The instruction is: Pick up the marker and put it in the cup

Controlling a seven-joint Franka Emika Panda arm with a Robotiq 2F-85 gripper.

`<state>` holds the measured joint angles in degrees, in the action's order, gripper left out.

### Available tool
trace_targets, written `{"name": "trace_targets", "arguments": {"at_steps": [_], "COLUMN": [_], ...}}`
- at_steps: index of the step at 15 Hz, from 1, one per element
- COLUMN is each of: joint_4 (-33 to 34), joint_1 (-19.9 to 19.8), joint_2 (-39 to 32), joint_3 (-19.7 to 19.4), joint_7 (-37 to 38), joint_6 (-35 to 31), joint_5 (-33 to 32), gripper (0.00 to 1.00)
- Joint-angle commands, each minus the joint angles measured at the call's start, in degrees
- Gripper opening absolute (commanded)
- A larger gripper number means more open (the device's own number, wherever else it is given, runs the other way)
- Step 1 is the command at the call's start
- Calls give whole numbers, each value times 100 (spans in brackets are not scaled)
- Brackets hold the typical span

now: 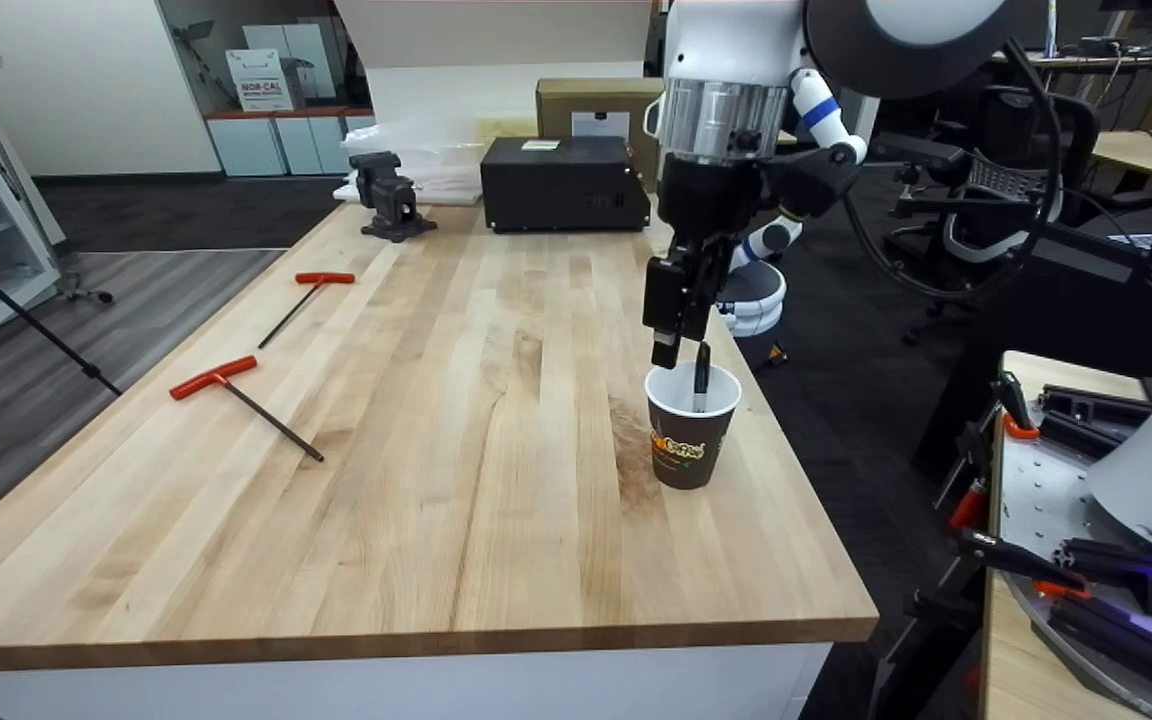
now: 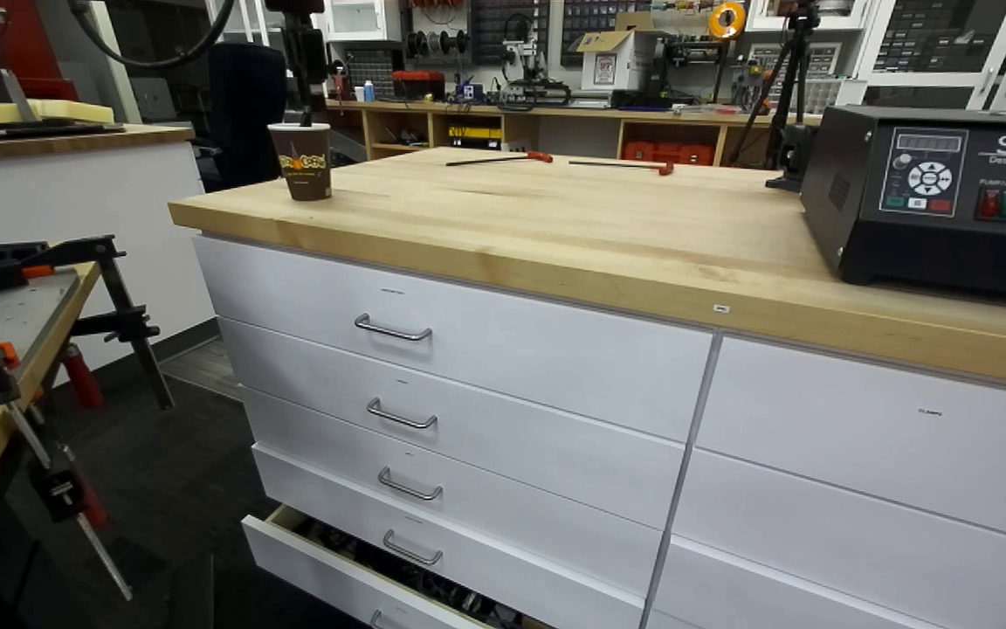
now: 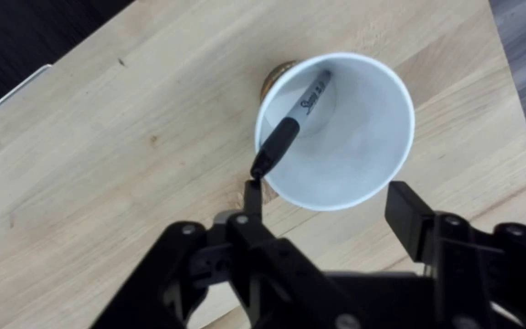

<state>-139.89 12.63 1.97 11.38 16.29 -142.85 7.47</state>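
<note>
Exterior view: cup (image 1: 691, 432) hides bottom of marker (image 1: 702, 378).

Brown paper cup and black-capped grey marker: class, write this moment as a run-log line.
marker: leaning in cup | cup: upright on pale wooden tabletop | black gripper: open above cup, marker contact unclear

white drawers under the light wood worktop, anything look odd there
Yes: in an exterior view, the lowest visible flat-fronted white drawer in its stack juts out, baring dark, jumbled contents; odd because the top three drawers look closed.
</note>
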Motion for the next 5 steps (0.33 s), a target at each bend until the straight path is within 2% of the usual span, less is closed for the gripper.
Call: {"name": "trace_targets", "arguments": {"at_steps": [1,3,5], "joint_4": [74,125,125], "joint_1": [-34,-35,-35], "joint_2": [19,39,39], "joint_3": [26,24,24], "joint_7": [-44,-68,-72], "joint_6": [203,312,315], "joint_5": [6,6,6], "gripper": [79,90,91]}}
